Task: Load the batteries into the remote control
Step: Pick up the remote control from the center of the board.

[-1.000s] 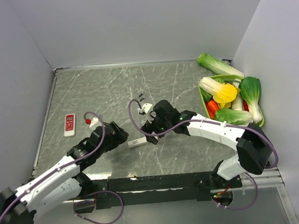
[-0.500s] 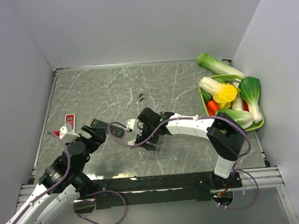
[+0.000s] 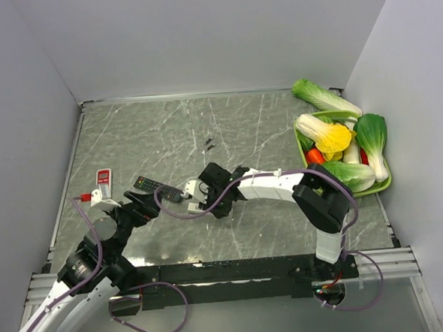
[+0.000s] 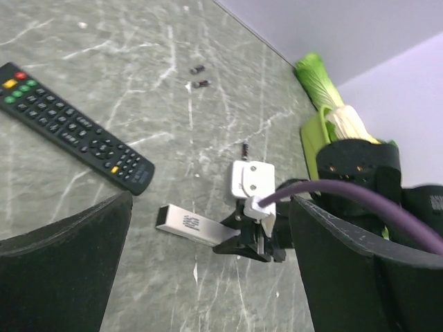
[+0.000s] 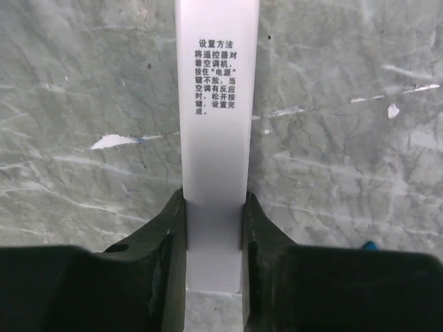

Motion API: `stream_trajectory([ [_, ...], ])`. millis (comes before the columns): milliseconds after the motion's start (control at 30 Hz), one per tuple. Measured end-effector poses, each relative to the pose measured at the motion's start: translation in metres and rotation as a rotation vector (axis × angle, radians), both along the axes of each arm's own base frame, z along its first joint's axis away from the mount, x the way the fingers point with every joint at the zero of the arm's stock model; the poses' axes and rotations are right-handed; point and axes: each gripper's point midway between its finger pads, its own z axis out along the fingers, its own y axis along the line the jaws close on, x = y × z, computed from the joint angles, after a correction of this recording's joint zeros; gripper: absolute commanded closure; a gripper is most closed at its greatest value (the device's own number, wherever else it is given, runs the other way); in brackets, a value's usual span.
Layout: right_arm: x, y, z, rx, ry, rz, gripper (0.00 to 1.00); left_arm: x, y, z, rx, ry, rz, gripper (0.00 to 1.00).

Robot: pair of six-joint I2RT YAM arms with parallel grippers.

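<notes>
Change against the preceding frames: the left gripper has drawn back toward the near left corner and now sits clear of the work, jaws wide and holding nothing. Its retreat has uncovered a black remote, which was hidden under the arm a second ago. The right gripper stood wide over the white remote control half a second ago. Its jaws are now narrowed onto that remote's two long edges, as the right wrist view shows.

Writing: the upturned face of the white remote control carries printed Chinese text headed "设置方法", followed by several lines that mention "遥控器" and "电源". No brand can be read. The black remote has coloured buttons at one end, and their legends are too small to read.

The batteries lie loose on the table, two small dark cells side by side, well beyond the right gripper and apart from both remotes. A red-and-white remote lies near the left edge.

Surface and room: grey marbled table with white veining, enclosed by plain pale walls. A green tray of vegetables occupies the right side.
</notes>
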Motion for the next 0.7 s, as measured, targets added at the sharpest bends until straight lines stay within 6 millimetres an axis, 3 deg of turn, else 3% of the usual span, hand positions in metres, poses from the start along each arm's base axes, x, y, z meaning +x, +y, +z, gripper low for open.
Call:
stream_trajectory([
  [133,-0.007,0.003,0.002,0.05,0.033,-0.034,1.0,-0.001,-0.014,0.003,-0.001,-0.038,-0.078,0.01],
  [300,-0.031,-0.005,0.019,0.209,0.14,-0.139,1.0,-0.004,-0.037,0.009,-0.027,-0.103,-0.191,0.01],
  [400,-0.035,-0.003,0.053,0.389,0.173,-0.221,1.0,-0.006,-0.05,0.012,-0.065,-0.152,-0.252,0.01],
  [567,-0.039,0.015,0.131,0.758,0.204,-0.267,1.0,-0.01,-0.068,0.019,-0.118,-0.221,-0.342,0.01],
  [700,-0.052,0.026,0.169,0.949,0.282,-0.25,1.0,-0.013,-0.087,0.029,-0.157,-0.278,-0.43,0.01],
])
